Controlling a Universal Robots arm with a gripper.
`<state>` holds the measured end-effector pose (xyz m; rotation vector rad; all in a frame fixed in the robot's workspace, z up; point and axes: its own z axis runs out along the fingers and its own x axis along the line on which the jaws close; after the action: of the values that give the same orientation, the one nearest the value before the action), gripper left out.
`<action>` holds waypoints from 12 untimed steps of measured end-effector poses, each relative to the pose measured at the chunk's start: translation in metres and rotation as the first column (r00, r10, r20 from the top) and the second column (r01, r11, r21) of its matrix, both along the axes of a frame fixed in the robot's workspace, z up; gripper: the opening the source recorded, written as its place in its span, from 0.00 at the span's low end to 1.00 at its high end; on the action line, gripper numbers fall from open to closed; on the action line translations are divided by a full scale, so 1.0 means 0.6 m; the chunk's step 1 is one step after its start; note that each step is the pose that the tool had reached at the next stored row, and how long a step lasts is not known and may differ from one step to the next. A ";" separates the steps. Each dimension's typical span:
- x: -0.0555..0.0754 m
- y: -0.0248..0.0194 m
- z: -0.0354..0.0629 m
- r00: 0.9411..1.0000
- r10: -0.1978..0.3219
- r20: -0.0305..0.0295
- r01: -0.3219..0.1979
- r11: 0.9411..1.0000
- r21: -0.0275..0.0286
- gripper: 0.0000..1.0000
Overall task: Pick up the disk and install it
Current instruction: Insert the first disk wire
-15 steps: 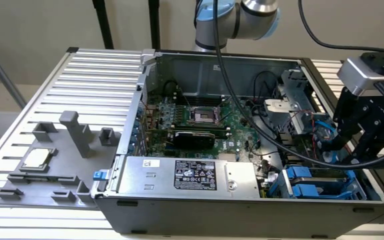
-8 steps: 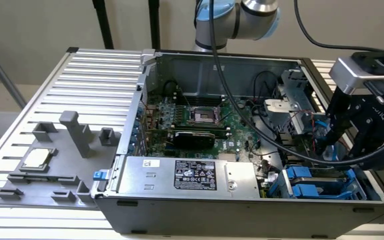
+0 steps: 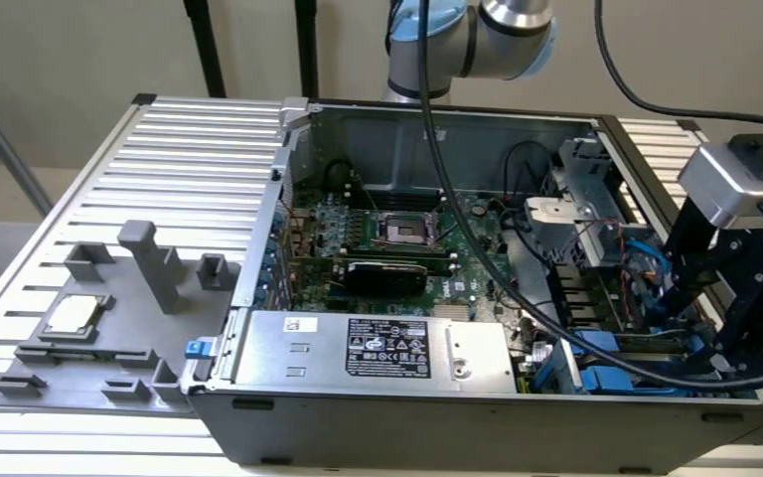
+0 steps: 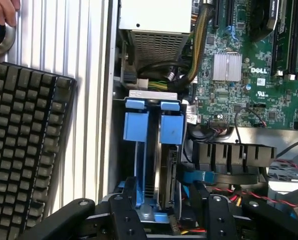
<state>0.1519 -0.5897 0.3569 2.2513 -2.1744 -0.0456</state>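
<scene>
The disk (image 4: pixel 167 160) is seated in the drive bay (image 4: pixel 151 94), with the hand (image 4: pixel 166 210) spread open astride it. Release is judged done; a clear, straight withdrawal is required.

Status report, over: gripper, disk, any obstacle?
Gripper open, straddling the disk. Disk on edge in the drive bay. Black cables beside it, none across.

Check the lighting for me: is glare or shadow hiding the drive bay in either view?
Exterior view: even light, no glare; the drive bay is partly shadowed. Wrist view: the blue disk carriers are well lit, the power supply is washed out white, the gap beside the carriers is dark.
</scene>
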 end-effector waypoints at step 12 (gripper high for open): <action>0.019 -0.0137 -0.005 1.000 0.022 0.000 -0.022 0.998 0.050 0.46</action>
<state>0.1632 -0.5979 0.3536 2.3003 -2.1728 -0.1018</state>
